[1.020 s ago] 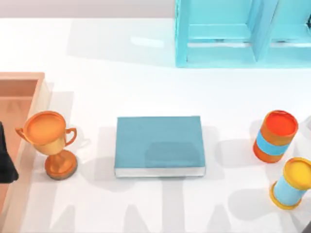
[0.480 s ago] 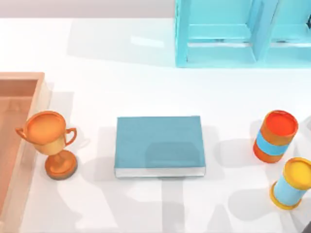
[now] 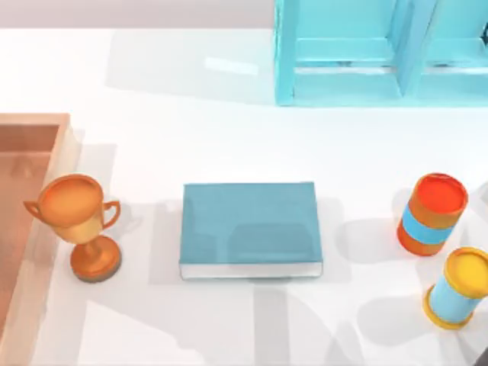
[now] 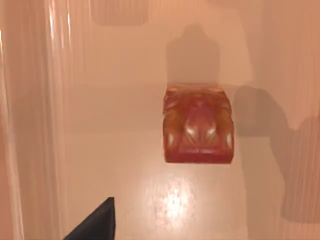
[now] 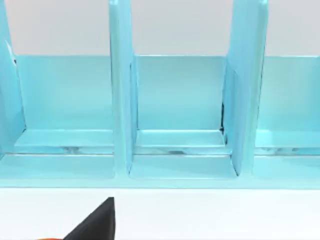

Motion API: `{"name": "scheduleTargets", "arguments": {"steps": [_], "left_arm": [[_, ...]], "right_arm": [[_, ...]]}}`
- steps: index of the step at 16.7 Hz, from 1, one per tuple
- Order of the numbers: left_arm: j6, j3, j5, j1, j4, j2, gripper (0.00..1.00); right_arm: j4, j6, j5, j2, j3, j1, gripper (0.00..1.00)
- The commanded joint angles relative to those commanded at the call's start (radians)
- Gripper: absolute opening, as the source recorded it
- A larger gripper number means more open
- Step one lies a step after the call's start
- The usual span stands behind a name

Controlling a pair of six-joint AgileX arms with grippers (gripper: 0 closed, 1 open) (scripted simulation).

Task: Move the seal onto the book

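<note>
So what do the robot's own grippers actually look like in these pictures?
Very little of them shows. In the left wrist view, one plain black, wedge-shaped finger pokes in at the edge, above the wooden tray floor where the seal lies. The right wrist view shows a matching black wedge before the turquoise shelf. No cables or markings are visible.
</note>
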Motion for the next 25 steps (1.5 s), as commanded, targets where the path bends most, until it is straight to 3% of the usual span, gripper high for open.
{"name": "scheduleTargets", "arguments": {"steps": [5, 12, 25], "left_arm": [[0.036, 0.186, 0.001, 0.032, -0.146, 0.201, 1.00], [0.037, 0.194, 0.001, 0.030, -0.152, 0.210, 1.00], [0.040, -0.024, 0.002, 0.036, 0.159, 0.296, 1.00]], "right_arm": [[0.000, 0.000, 0.000, 0.000, 0.000, 0.000, 1.00], [0.000, 0.000, 0.000, 0.000, 0.000, 0.000, 1.00], [0.000, 0.000, 0.000, 0.000, 0.000, 0.000, 1.00]]}}
